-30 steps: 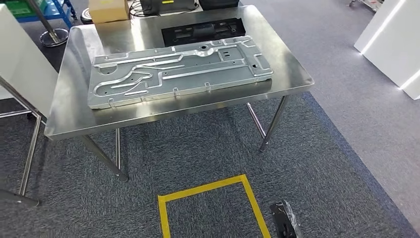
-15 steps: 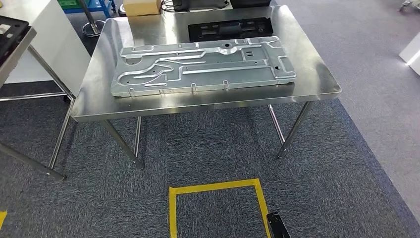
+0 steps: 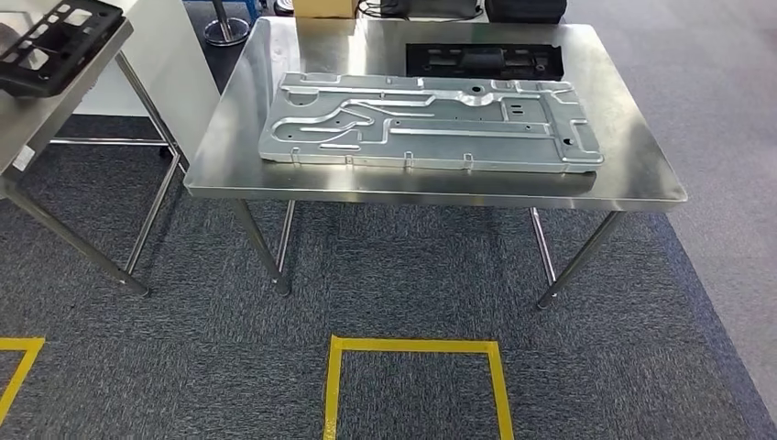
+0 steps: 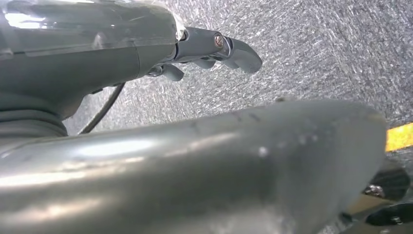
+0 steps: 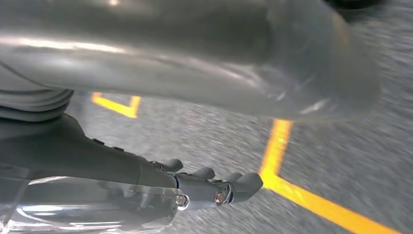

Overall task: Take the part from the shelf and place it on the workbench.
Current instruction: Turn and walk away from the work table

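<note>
My left hand [image 4: 209, 48] hangs over the speckled grey carpet [image 3: 412, 275], fingers loosely stretched and a little apart, with nothing in them. My right hand [image 5: 204, 187] hangs the same way, fingers slack and empty, above a strip of the yellow floor tape [image 5: 277, 146].

In the head view that tape forms a yellow square outline [image 3: 412, 346] at the bottom centre. Beyond it, across the middle of the frame, stands the polished steel workbench [image 3: 632, 156], carrying a large pressed silver sheet-metal panel [image 3: 431, 124] and, behind that, a flat black moulded piece [image 3: 484, 60].

The thing I am after, I judge, is the black open-grid plastic frame [image 3: 57, 38] in the upper left corner of the frame. It lies flat on the steel-topped shelf [image 3: 46, 110], close to that shelf's near edge and cut off by the picture's edge. It is well apart from both my hands, which are down at my sides, and off to my left.

It looks light and stiff: a thin lattice of ribs and openings. It should not sag when lifted, but a single rib could crack under a hard squeeze. The plastic may be smooth, so I would wrap my fingers through an opening or round the outer rail instead of pinching a flat face. Being broad, it probably wants a hand on each side rail to stay level.
</note>
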Action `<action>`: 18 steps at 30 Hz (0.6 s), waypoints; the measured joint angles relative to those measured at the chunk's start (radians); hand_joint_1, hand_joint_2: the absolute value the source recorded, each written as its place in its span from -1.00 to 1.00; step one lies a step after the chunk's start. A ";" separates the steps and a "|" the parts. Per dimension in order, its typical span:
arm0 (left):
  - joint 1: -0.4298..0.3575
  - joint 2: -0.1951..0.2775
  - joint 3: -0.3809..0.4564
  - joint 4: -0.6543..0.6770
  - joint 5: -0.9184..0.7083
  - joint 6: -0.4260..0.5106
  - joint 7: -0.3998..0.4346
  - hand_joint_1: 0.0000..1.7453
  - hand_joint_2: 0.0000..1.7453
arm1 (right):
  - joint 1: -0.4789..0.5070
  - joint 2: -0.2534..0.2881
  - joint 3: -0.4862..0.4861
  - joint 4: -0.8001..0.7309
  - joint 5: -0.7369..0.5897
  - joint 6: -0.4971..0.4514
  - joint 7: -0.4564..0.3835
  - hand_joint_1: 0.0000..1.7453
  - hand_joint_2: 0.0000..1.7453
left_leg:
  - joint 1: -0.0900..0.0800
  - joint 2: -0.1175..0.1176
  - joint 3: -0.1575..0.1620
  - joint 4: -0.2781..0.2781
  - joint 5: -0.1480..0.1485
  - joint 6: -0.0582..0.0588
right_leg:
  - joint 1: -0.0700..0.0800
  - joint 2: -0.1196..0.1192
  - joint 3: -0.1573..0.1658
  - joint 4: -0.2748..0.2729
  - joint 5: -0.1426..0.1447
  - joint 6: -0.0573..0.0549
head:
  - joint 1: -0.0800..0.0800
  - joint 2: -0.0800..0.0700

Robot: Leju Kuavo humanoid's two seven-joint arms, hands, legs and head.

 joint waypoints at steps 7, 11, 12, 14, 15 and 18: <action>-0.005 0.000 0.000 0.000 -0.009 -0.017 0.032 -1.00 -1.00 | 0.015 0.004 0.000 0.013 0.012 0.004 0.074 -1.00 -1.00 | -0.001 -0.023 -0.028 0.027 0.006 -0.005 | -0.010 0.033 0.017 0.008 0.021 0.009 | 0.000 0.000; -0.009 0.001 -0.001 0.000 -0.017 -0.018 0.037 -1.00 -1.00 | 0.014 0.004 0.000 0.015 0.021 -0.006 0.072 -1.00 -1.00 | -0.005 -0.032 -0.045 0.038 0.017 -0.031 | -0.006 0.040 0.040 -0.072 0.056 -0.012 | 0.000 0.000; -0.009 0.003 -0.001 0.000 -0.019 -0.018 0.038 -1.00 -1.00 | 0.013 0.004 0.000 0.015 0.025 -0.008 0.072 -1.00 -1.00 | -0.003 -0.033 -0.048 0.040 0.017 -0.038 | -0.007 0.036 0.035 -0.073 0.063 -0.020 | 0.000 0.000; -0.010 0.006 -0.002 0.000 -0.022 -0.016 0.040 -1.00 -1.00 | 0.012 0.002 0.001 0.017 0.034 -0.013 0.071 -1.00 -1.00 | 0.000 -0.032 -0.065 0.074 -0.021 -0.047 | -0.008 0.030 0.021 -0.078 0.079 -0.037 | 0.000 0.000; -0.011 0.008 -0.002 0.000 -0.024 -0.015 0.041 -1.00 -1.00 | 0.012 -0.001 0.001 0.018 0.037 -0.015 0.068 -1.00 -1.00 | 0.002 -0.031 -0.081 0.119 -0.061 -0.051 | -0.009 0.026 0.011 -0.079 0.088 -0.042 | 0.000 0.000; -0.017 0.011 -0.004 0.000 -0.028 -0.011 0.042 -1.00 -1.00 | 0.012 -0.010 0.001 0.020 0.039 -0.015 0.052 -1.00 -1.00 | 0.003 -0.029 -0.123 0.293 -0.178 -0.057 | -0.002 0.020 -0.027 -0.078 0.115 -0.047 | 0.000 0.000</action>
